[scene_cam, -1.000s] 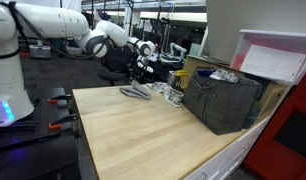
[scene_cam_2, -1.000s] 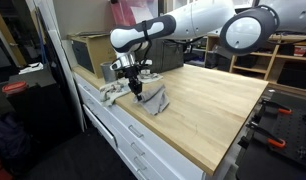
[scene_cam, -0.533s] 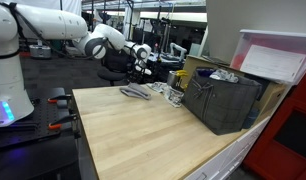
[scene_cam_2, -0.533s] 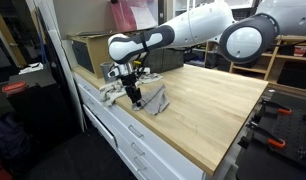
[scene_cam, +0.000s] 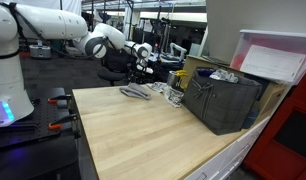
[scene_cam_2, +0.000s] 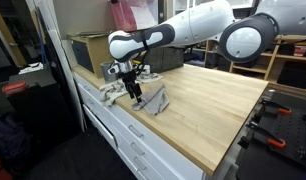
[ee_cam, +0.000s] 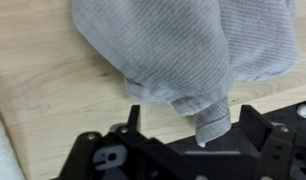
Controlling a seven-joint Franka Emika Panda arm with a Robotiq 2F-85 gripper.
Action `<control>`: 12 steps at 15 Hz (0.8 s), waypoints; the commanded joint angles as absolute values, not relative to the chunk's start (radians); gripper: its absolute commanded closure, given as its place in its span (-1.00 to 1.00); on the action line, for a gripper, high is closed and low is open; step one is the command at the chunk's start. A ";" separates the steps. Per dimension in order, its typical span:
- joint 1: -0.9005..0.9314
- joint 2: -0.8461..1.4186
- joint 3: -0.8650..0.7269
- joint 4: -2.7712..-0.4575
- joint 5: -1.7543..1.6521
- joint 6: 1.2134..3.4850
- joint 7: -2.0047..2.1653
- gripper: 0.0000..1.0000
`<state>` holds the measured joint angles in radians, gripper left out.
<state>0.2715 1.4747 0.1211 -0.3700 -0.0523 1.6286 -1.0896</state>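
Observation:
A grey knitted cloth lies crumpled on the wooden table, filling the upper half of the wrist view. One ribbed corner of it reaches down between the jaws. My gripper stands open, its dark fingers wide apart on either side of that corner and not pressing it. In both exterior views the gripper hovers just over one end of the grey cloth, close to the table's edge. From the far side, the gripper hangs above the cloth.
A dark crate with crumpled items inside stands at the table's end. More light cloths lie beside the grey one near the edge. A cardboard box sits behind them. The wide wooden tabletop stretches away.
The jaws have opened from nearly shut to wide apart, letting go of the grey cloth. The arm itself has barely shifted.

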 commanded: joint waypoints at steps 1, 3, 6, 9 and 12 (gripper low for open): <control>0.253 1.452 0.076 -0.395 -0.071 1.593 -1.078 -1.00; 0.240 1.470 0.045 -0.373 -0.091 1.569 -1.075 -0.73; 0.213 1.471 0.016 -0.364 -0.112 1.527 -1.078 -0.17; 0.188 1.457 0.014 -0.370 -0.110 1.511 -1.074 0.32; 0.170 1.443 0.031 -0.379 -0.093 1.523 -1.084 0.76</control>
<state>0.1816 1.4717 0.0240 -0.3709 -0.1025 1.5438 -1.0865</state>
